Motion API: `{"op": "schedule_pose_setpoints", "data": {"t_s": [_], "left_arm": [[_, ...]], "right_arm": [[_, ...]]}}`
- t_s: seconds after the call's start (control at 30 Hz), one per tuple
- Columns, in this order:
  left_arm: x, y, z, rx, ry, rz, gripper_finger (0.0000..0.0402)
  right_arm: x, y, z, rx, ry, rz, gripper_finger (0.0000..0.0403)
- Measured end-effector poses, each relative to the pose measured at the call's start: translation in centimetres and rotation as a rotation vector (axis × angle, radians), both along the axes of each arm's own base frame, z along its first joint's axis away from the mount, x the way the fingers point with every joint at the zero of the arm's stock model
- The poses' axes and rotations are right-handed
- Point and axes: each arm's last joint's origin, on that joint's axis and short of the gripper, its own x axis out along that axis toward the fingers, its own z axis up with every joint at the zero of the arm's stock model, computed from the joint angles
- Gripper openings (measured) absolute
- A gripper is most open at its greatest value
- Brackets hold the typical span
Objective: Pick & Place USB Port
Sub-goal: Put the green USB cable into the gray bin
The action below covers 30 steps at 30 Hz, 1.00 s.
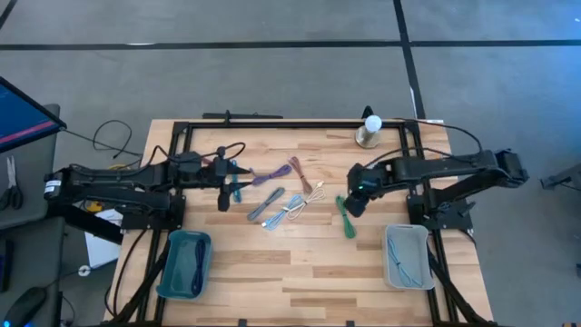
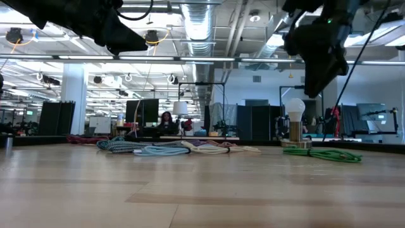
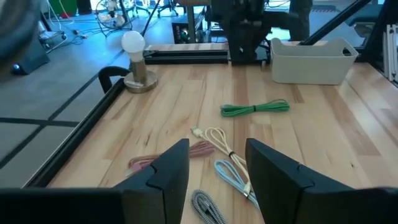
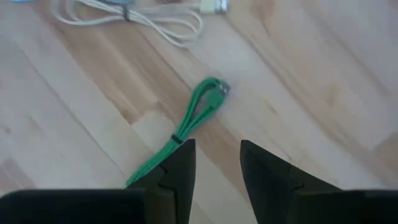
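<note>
Several coiled USB cables lie on the wooden table: a green one (image 1: 346, 221) (image 4: 186, 127), and a cluster with a cream one (image 3: 214, 138), a light blue one (image 3: 231, 176), a pink one (image 3: 146, 160) and a grey braided one (image 3: 205, 204). My right gripper (image 1: 355, 203) (image 4: 216, 149) hovers open above the green cable, raised off the table. My left gripper (image 1: 225, 197) (image 3: 217, 152) is open at the left end of the cluster, also raised, with the cream and light blue cables showing between its fingers.
A blue bin (image 1: 184, 263) sits near the table's left front and a pale grey bin (image 1: 406, 257) near the right front, each with a cable inside. A lamp with a round bulb (image 1: 371, 129) stands at the far edge. Black frame rails border the table.
</note>
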Motion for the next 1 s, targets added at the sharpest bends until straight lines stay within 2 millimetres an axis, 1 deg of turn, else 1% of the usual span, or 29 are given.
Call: {"op": "schedule_pose_setpoints", "data": {"t_s": [0.07,0.17,0.33,0.43,0.63,0.83,1.0], "left_arm": [[0.0,0.0,0.0,0.0,0.0,0.0,0.0158],[0.0,0.0,0.0,0.0,0.001,0.0,0.0158],[0.0,0.0,0.0,-0.001,0.002,0.0,0.0158],[0.0,0.0,0.0,-0.001,0.002,0.0,0.0158],[0.0,0.0,0.0,-0.001,0.004,0.0,0.0158],[0.0,0.0,0.0,-0.027,0.0,0.003,0.0158],[0.0,0.0,0.0,-0.027,0.001,0.003,0.0158]], "right_arm": [[0.4,0.0,-0.7,0.015,0.04,-0.022,0.0126],[1.0,0.1,-1.8,0.063,0.087,-0.027,0.0147],[1.8,0.8,-3.4,0.14,0.155,0.003,0.0188],[2.2,1.3,-4.2,0.148,0.191,-0.006,0.0201],[2.8,2.0,-5.6,0.176,0.236,-0.017,0.0202],[3.8,3.1,-7.1,0.268,0.252,0.004,0.0201],[4.4,3.7,-8.5,0.278,0.276,0.022,0.0207]]}}
